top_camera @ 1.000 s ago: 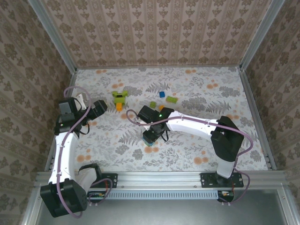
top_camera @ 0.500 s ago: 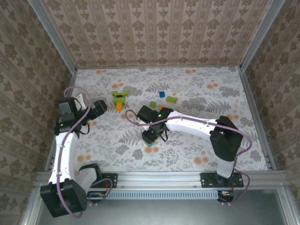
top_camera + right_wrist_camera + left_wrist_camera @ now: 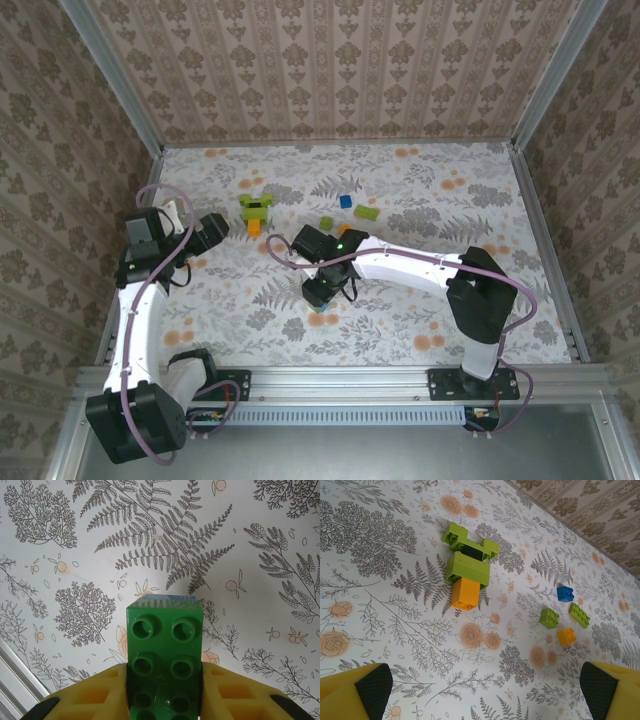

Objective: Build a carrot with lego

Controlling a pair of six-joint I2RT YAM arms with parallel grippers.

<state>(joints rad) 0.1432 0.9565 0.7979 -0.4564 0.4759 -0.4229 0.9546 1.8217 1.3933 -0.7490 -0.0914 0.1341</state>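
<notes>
Right fingers [image 3: 90, 700] clamped on dark green studded plastic brick [image 3: 165, 655], blue edge showing at its far end, held above floral-print desk [image 3: 75, 555]. Grip sits at near end, leaving studs and far end free, likely for pressing onto build. Carrot of lime-green bricks with orange tip [image 3: 468, 572] lies far-left on desk, well apart from held brick. Left fingers [image 3: 370, 685] wide apart, empty, facing carrot, probably waiting to steady it.

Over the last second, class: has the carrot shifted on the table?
No. The carrot lies beside the same orange flower print on the table; the right pincer grips a dark green brick elsewhere.
</notes>
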